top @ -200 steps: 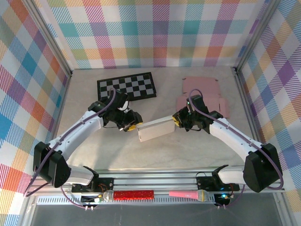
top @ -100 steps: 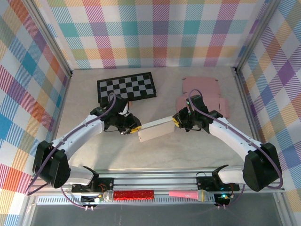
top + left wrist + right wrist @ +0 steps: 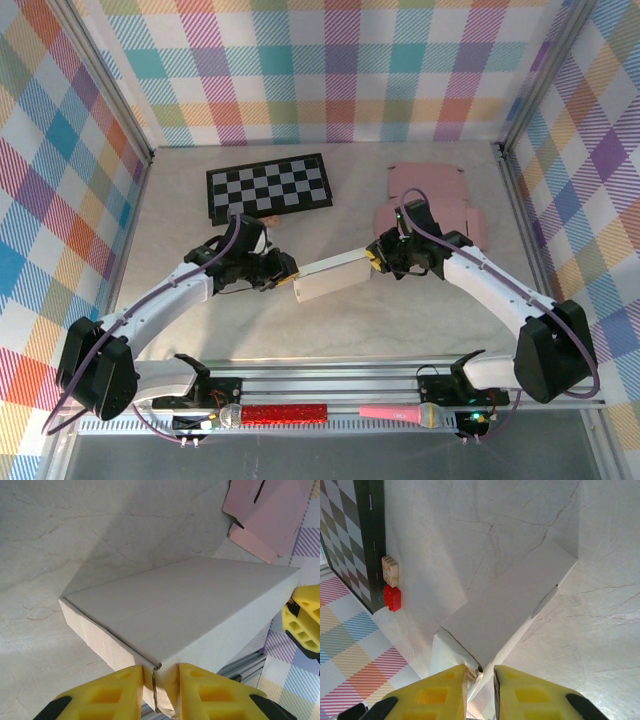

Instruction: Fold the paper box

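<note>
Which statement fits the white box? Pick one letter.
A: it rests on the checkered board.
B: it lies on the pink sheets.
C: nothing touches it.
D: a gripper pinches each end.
D: the left gripper pinches one end of the white box and the right gripper the opposite end.

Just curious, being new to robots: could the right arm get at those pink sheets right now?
Probably yes: the pink sheets lie just beyond the right gripper, nothing between. But it is shut on the box, so it must let go first.
</note>
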Robot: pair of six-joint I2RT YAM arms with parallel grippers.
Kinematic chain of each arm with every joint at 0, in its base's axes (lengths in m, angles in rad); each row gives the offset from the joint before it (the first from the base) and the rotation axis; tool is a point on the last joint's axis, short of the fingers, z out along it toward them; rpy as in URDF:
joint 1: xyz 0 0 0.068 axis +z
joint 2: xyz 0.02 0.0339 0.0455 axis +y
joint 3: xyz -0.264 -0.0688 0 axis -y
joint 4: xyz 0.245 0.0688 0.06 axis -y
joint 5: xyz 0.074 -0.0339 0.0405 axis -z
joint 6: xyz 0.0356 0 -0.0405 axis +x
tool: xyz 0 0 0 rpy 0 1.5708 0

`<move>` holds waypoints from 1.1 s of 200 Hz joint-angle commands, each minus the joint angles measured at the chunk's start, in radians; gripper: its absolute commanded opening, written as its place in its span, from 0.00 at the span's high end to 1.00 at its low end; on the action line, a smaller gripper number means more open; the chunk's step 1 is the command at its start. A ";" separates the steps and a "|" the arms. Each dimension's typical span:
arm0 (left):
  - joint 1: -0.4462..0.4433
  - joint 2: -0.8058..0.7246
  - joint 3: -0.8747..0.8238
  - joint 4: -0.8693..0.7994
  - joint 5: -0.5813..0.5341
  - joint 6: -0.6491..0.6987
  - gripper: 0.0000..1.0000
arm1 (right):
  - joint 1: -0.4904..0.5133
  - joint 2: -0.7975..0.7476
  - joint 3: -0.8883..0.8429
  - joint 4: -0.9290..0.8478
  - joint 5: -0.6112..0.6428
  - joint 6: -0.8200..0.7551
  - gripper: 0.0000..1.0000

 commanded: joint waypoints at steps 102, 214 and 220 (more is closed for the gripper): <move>-0.036 0.039 -0.066 -0.159 -0.096 0.085 0.79 | -0.011 0.055 0.064 -0.179 0.014 -0.089 0.70; -0.023 -0.069 0.015 -0.150 -0.083 -0.039 0.64 | -0.018 0.035 -0.014 -0.179 0.024 -0.056 0.76; -0.023 -0.072 0.008 -0.144 -0.081 -0.039 0.65 | -0.018 0.036 -0.014 -0.178 0.023 -0.055 0.76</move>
